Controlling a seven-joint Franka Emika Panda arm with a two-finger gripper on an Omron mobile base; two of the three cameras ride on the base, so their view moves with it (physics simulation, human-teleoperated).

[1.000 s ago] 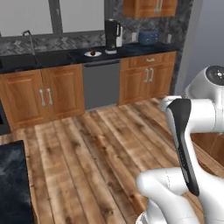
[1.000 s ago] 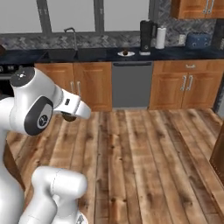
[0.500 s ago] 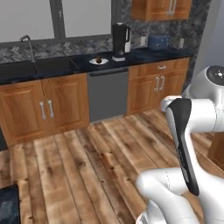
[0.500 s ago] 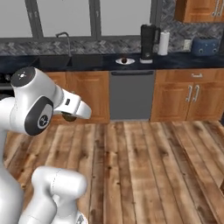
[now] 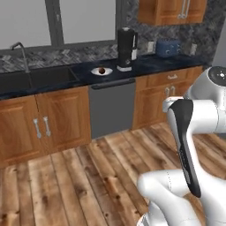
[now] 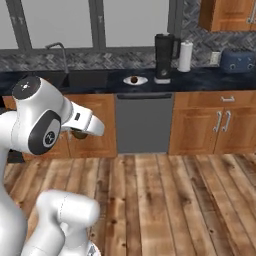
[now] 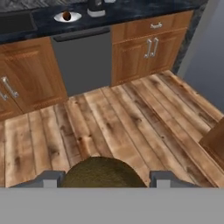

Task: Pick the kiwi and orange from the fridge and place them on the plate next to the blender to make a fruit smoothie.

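The gripper [image 7: 105, 180] is clamped on a fuzzy, dull brown oval kiwi [image 7: 103, 173] (rough-skinned); beside the glossy black blender [image 5: 126, 48], a round white plate [image 5: 95, 71].

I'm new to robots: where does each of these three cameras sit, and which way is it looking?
Left base view: behind the arm, on its left, facing the counter with the plate and blender; arm at lower right.
Right base view: behind the arm, on its right, facing the same counter; arm at lower left.
Hand view: on the hand, looking over the floor toward the cabinets; fingertips grip the kiwi.
Shared: both base views show the plate beside the blender.
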